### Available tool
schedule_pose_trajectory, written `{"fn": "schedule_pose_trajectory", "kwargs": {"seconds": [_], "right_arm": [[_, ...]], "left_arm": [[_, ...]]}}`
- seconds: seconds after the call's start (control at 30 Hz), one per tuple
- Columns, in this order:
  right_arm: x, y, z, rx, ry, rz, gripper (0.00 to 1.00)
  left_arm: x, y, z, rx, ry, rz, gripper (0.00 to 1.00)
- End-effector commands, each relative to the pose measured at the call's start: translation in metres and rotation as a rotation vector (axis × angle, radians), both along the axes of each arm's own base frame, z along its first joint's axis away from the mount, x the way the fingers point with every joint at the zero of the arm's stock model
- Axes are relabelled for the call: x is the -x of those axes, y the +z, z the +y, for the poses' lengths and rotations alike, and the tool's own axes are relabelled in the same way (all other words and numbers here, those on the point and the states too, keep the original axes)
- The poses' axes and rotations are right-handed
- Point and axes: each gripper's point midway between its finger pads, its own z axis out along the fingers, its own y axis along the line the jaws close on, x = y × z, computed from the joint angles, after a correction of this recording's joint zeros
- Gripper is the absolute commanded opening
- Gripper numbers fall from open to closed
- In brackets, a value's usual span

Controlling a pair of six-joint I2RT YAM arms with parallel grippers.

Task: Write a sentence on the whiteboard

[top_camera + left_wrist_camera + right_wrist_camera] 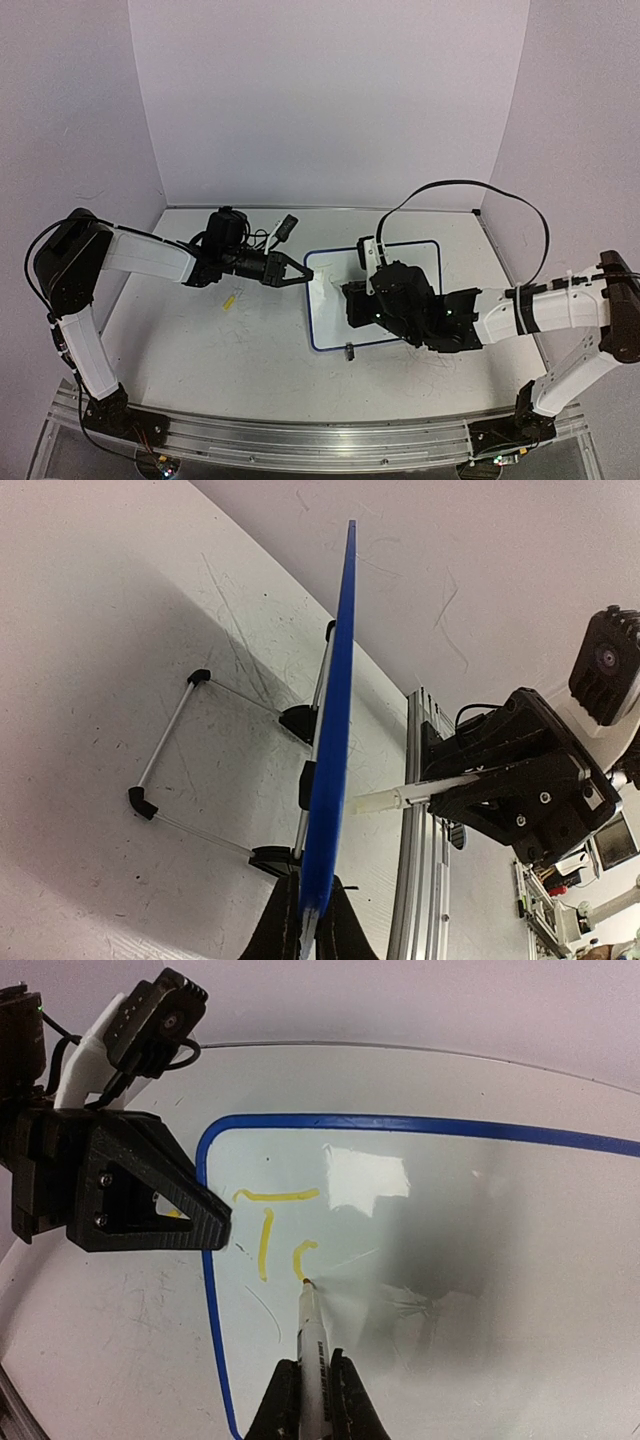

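The whiteboard (328, 318) is set on the table (200, 345) between the arms. Its left edge is pinched by the left gripper (308, 920), jaws narrow on the blue frame. A marker (308, 1335) is clamped in the right gripper (310, 1405), tip touching the sentence (265, 1245): a yellow "T" and one curved stroke, close to that edge. Blank board is noted rightward.

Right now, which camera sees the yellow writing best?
Right wrist: the yellow writing faces it, a T and a started letter at the marker tip. Top external shows the whiteboard too small to read; left wrist sees only its edge.
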Motion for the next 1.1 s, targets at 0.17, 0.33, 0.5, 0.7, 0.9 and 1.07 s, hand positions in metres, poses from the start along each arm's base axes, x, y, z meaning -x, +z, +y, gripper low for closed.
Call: {"fn": "schedule_pose_trajectory", "kwargs": {"seconds": [0.17,0.33,0.5,0.7,0.9,1.07], "right_arm": [[-0.008,0.011,-0.024,0.007,-0.099,-0.027,0.00],[-0.014,0.018,-0.016,0.003,-0.101,-0.043,0.00],[-0.018,0.021,-0.009,0.000,-0.096,-0.054,0.00],[-0.019,0.021,-0.004,0.005,-0.085,-0.055,0.00],[-0.019,0.016,0.001,0.013,-0.067,-0.045,0.00],[-0.018,0.015,0.008,0.010,-0.041,-0.037,0.00]], "left_arm": [[0.011,0.015,-0.001,0.026,-0.032,0.006,0.00],[0.011,0.015,-0.001,0.027,-0.035,0.006,0.00],[0.012,0.016,-0.001,0.028,-0.035,0.003,0.00],[0.012,0.016,-0.001,0.029,-0.036,0.002,0.00],[0.012,0.016,-0.002,0.029,-0.038,0.002,0.00],[0.013,0.016,-0.002,0.028,-0.038,0.003,0.00]]}}
